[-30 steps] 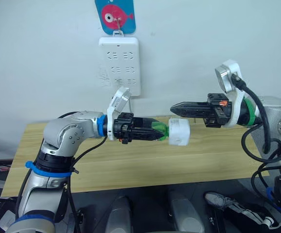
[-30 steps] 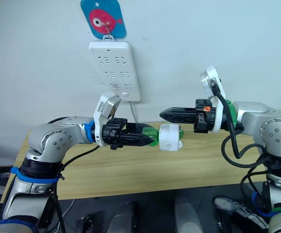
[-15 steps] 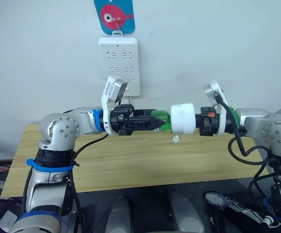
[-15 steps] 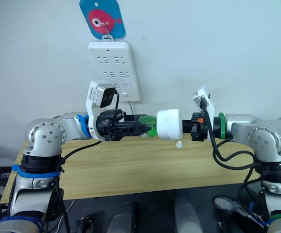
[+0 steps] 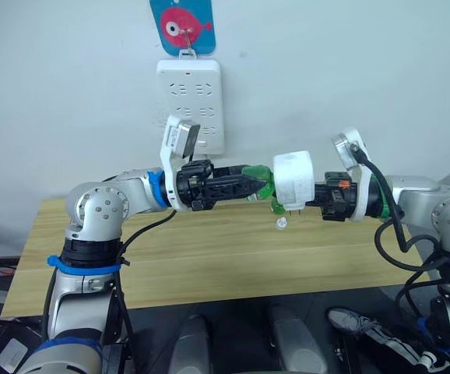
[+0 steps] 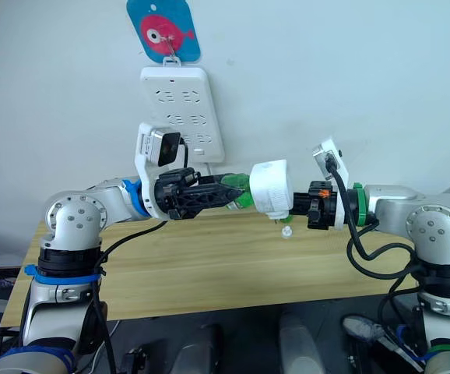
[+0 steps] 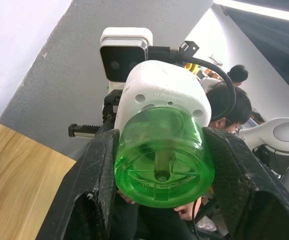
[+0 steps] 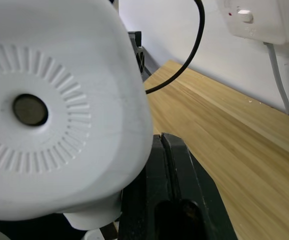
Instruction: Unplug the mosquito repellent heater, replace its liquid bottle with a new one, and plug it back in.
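Note:
The mosquito repellent heater [image 5: 293, 181], a white rounded unit, hangs above the table, tilted, with its prongs pointing down. Its green liquid bottle [image 7: 159, 160] is still joined to its underside. My left gripper [image 5: 250, 184] is shut on that bottle, one black finger [image 7: 99, 185] on each side. In the right wrist view the heater's vented face [image 8: 49, 115] is close up. My right gripper [image 8: 163, 142] lies beside it on the wall side, its fingers pressed together with nothing between them. Whether they touch the heater I cannot tell.
A white power strip [image 5: 190, 105] hangs on the wall under a blue fish tag [image 5: 184, 23], above and behind my left gripper. Below both grippers is a wooden table [image 5: 209, 257] with a small clear cap [image 5: 281, 223] on it. People [image 7: 239, 100] show in the background.
My left gripper lifted the bottle and heater slightly higher. My right gripper came down from above to lie beside the heater. In the last half second the heater tipped and my right arm drew back slightly.

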`<state>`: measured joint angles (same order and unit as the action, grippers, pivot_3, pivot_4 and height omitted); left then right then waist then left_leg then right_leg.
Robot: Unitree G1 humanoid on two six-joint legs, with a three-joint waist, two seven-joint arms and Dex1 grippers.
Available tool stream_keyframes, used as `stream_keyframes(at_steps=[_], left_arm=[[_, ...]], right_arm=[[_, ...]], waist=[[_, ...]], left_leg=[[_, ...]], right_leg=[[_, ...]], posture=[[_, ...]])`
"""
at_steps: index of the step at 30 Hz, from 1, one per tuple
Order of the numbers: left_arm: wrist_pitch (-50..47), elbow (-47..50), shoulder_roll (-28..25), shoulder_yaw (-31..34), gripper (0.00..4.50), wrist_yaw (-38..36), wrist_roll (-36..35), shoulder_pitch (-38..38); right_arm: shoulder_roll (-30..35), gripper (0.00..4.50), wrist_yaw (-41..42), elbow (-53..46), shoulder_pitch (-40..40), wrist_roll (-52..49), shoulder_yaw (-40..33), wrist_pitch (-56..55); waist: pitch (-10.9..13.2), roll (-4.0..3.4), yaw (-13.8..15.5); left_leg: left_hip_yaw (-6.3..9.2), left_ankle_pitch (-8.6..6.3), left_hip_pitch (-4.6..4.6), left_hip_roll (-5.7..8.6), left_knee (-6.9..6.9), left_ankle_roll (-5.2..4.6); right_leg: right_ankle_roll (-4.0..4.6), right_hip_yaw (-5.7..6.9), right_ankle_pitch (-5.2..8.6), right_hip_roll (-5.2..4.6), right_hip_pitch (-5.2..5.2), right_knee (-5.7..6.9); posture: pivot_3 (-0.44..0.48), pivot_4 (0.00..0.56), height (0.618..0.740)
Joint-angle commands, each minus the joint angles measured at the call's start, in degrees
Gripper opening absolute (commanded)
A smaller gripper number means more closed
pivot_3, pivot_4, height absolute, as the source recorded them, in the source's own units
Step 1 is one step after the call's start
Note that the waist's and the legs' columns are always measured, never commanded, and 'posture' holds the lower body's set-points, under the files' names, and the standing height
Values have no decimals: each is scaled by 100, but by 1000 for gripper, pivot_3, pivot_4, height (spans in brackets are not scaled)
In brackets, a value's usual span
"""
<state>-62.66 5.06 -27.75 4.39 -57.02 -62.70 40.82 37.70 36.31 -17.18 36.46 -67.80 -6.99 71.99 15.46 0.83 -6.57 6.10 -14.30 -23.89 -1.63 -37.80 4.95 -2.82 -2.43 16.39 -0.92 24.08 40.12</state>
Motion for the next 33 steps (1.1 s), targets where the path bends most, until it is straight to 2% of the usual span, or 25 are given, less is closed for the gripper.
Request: stream_keyframes(at_steps=[1,12,21,28,33], left_arm=[[158,-18,-22,58,2285,240,234,-2],[438,3,-72,-83,2285,152,435,-57],[674,69,-208,-307,2285,-3,645,-172],[708,107,-175,-353,2285,26,633,-201],[678,142,-134,-268,2285,86,526,-172]], right_arm=[[-75,0,-44,-211,78,-731,-258,136],[-23,0,-1094,247,176,-2193,-345,415],[262,0,-1601,406,243,-3084,-134,317],[369,0,-1772,359,232,-3300,21,197],[437,0,-1727,306,45,-2555,89,93]], waist=[[0,0,0],[0,0,-1],[0,0,0],[0,0,0],[0,0,1]], left_leg=[[0,0,0,0,0,0],[-1,0,0,0,0,0],[-2,0,-1,0,1,-1],[-2,-1,-1,0,1,-2],[-2,-1,-1,0,1,-2]], right_leg=[[0,0,0,0,0,0],[0,-1,0,0,0,0],[0,-2,0,1,0,-1],[0,-2,0,2,0,-1],[0,-2,0,2,0,-1]], posture=[[-181,227,725],[-184,224,725],[-181,227,725],[-179,228,725],[-181,227,725]])
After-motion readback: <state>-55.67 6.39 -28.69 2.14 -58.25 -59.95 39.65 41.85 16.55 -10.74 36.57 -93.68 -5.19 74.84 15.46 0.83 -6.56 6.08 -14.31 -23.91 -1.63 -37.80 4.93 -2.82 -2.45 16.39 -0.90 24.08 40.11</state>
